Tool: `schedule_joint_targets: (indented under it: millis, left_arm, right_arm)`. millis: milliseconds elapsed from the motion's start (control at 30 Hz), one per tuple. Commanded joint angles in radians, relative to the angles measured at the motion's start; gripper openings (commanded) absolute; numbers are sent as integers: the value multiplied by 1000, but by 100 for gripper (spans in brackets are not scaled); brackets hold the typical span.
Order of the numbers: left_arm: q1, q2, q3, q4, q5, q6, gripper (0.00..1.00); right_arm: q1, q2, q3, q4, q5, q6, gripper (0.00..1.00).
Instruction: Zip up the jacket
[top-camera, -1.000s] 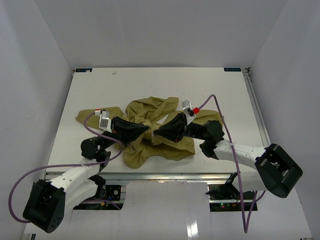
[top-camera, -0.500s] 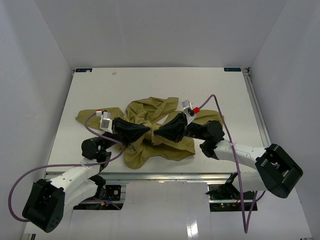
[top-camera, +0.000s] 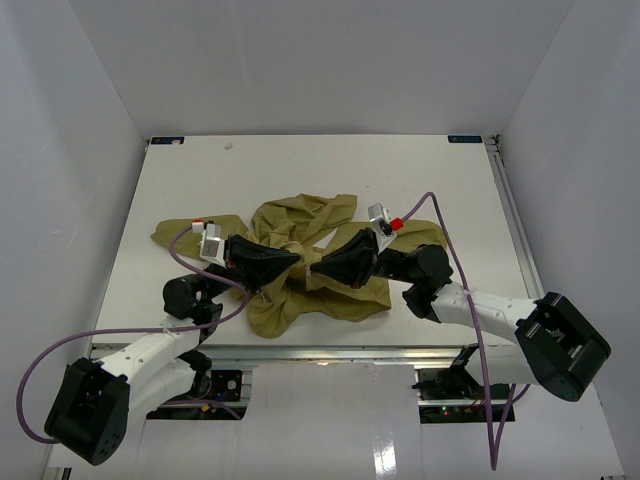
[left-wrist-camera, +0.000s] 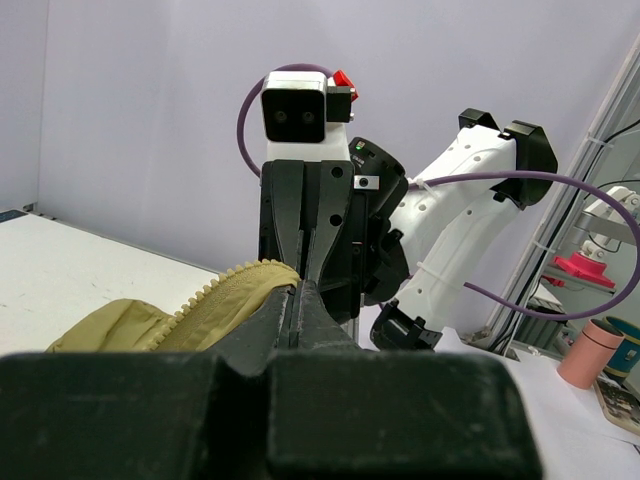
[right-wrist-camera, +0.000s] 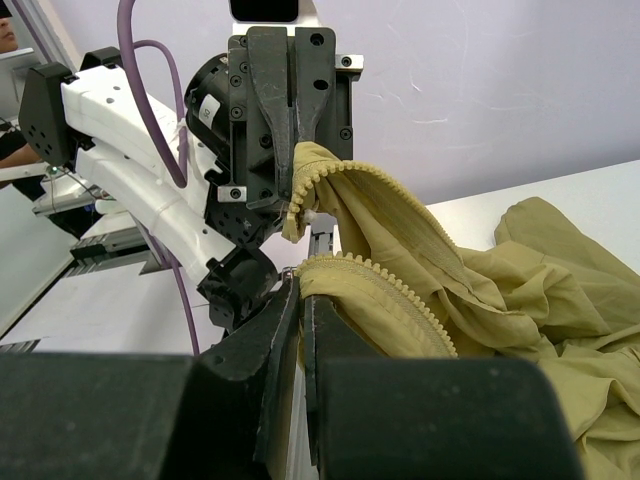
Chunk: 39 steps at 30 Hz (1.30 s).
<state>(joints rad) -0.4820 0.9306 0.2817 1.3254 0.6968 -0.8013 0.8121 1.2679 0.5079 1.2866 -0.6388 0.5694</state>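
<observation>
Olive cloth of the jacket (top-camera: 300, 225) lies bunched on the white table (top-camera: 300, 165), about midway between its left and right edges and closer to the near edge than the far one. One flat end reaches toward the left edge. Over the near part of the heap the left gripper (top-camera: 291, 261) and the right gripper (top-camera: 314, 268) point at each other, tips nearly touching, and their black bodies hide the cloth beneath. A purple cable (top-camera: 50, 355) loops off the near left corner, and a second one (top-camera: 452, 262) arches above the jacket's right side.

From the left wrist, the left gripper (left-wrist-camera: 297, 300) fills the bottom of the view and hides the table below. Its jaws are pressed together on a strip of the jacket (left-wrist-camera: 120, 325) that is edged with zipper teeth (left-wrist-camera: 215, 295) and comes in from the left. Directly ahead stands the right gripper (left-wrist-camera: 307, 272), blocking what lies behind it, with its white arm (left-wrist-camera: 450, 225) beyond. A pink cup (left-wrist-camera: 585, 352) sits off the table at the far right.

From the right wrist, the right gripper (right-wrist-camera: 301, 292) is clamped tight on another toothed edge (right-wrist-camera: 345, 268) of the jacket (right-wrist-camera: 540, 280), which spreads away to the right. Facing it, the left gripper (right-wrist-camera: 293, 195) pinches its own toothed edge, which arches up and over to the right, just above the lower one. The white left arm (right-wrist-camera: 120, 160) and its purple cable (right-wrist-camera: 135, 60) fill the space behind.
</observation>
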Motion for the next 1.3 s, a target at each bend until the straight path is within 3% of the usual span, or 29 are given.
schedule_joint_targets:
  millis: [0, 1267]
  left_arm:
    - [-6, -6, 19, 497, 9, 10, 0]
    - [-13, -6, -9, 497, 13, 17, 0]
  right_arm:
    - [4, -24, 12, 117, 5, -8, 8]
    - [4, -22, 53, 75, 15, -9, 8]
